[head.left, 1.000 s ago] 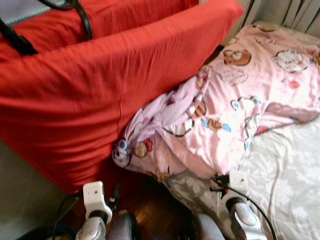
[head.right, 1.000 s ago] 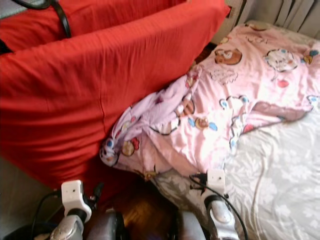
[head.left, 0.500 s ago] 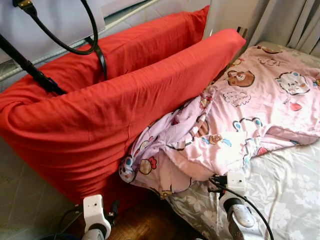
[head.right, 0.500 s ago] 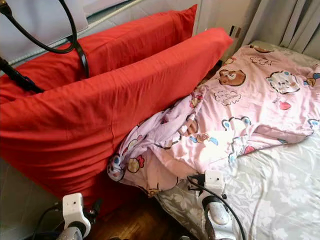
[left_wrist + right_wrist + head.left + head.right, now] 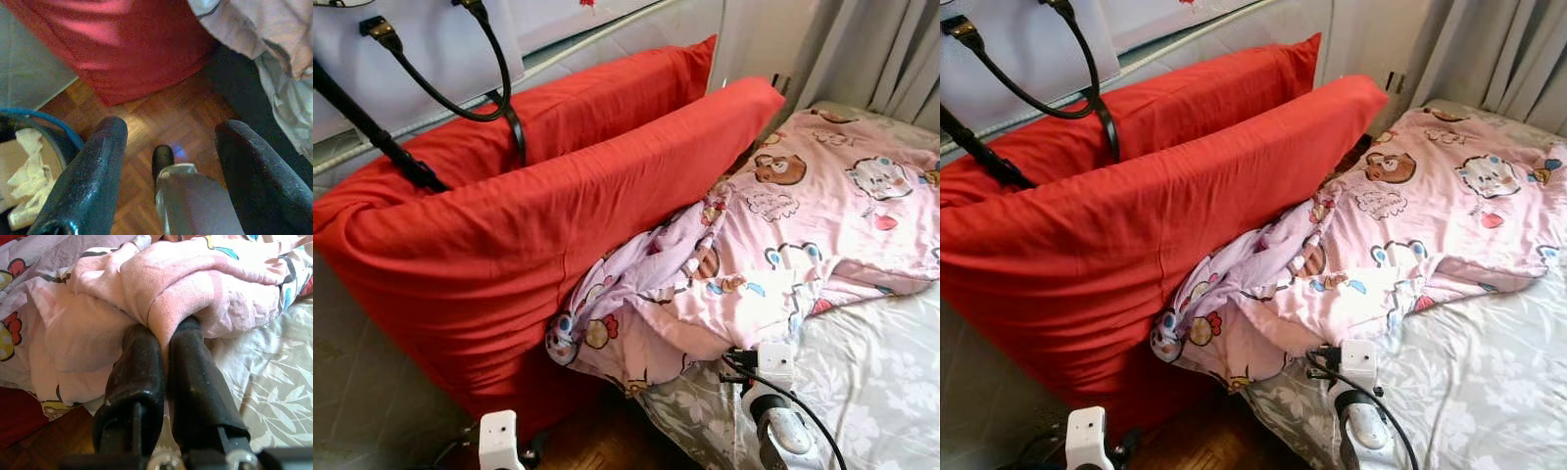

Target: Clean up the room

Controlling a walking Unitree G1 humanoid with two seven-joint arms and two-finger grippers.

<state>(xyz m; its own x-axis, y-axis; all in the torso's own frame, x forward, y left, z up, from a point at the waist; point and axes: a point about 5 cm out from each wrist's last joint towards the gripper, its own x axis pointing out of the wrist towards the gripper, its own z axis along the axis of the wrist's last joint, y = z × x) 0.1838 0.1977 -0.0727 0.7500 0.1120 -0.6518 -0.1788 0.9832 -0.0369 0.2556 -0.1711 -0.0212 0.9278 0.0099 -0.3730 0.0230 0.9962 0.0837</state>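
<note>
The step in hand looks like straightening the bedding: the right gripper [image 5: 164, 340] is clenched on a fold of the pink blanket [image 5: 803, 235], its two fingers pressed together with the cloth nipped between them at the blanket's near edge. The blanket lies rumpled across the bed [image 5: 891, 392], one end bunched and hanging off the side against the red cushion [image 5: 538, 245]. Next it will likely need a steady pull to draw the bunched end back over the grey floral sheet, keeping the pinch firm so the soft cloth does not slip out. The left gripper [image 5: 168, 147] hangs idle with its fingers spread wide over the wood floor [image 5: 146, 112], holding nothing. Just beside it is what seems to be a blue-rimmed bin [image 5: 34, 147] with crumpled paper, though the view there is dim. A bag [image 5: 411, 49] with black handles rests behind the cushions, and grey curtains [image 5: 891, 49] hang at the far side of the bed.
</note>
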